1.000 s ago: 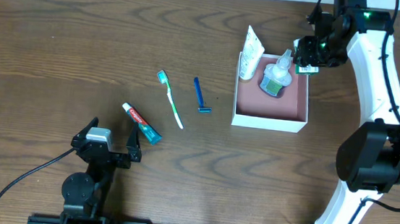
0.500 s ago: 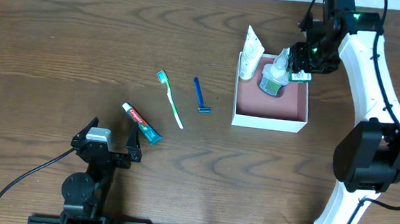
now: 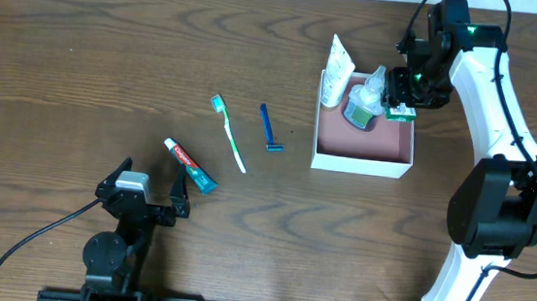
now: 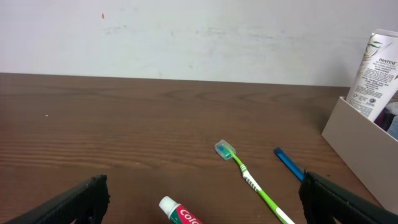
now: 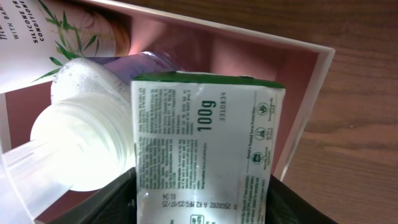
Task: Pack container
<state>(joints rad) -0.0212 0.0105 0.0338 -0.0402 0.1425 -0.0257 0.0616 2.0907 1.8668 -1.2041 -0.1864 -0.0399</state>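
Observation:
The container (image 3: 384,166) is a shallow white box with a pink inside, at the right of the table. A clear bottle (image 3: 363,100) with a white cap lies in it and a white tube (image 3: 336,69) leans at its far-left corner. My right gripper (image 3: 402,94) is opening around a green-and-white packet (image 5: 202,149) over the box's far-right part, next to the bottle's cap (image 5: 81,149). My left gripper (image 4: 199,214) is open and empty near the table's front left, with the toothpaste tube (image 4: 180,214) between its fingers' line.
A green toothbrush (image 3: 231,137), a blue razor (image 3: 268,128) and a red-and-teal toothpaste tube (image 3: 189,166) lie on the wooden table left of the box. The razor (image 4: 287,163) and toothbrush (image 4: 249,180) also show in the left wrist view.
My right gripper has moved slightly down and toward the table's front with the packet, over the box's right part beside the bottle. The left arm has not moved.

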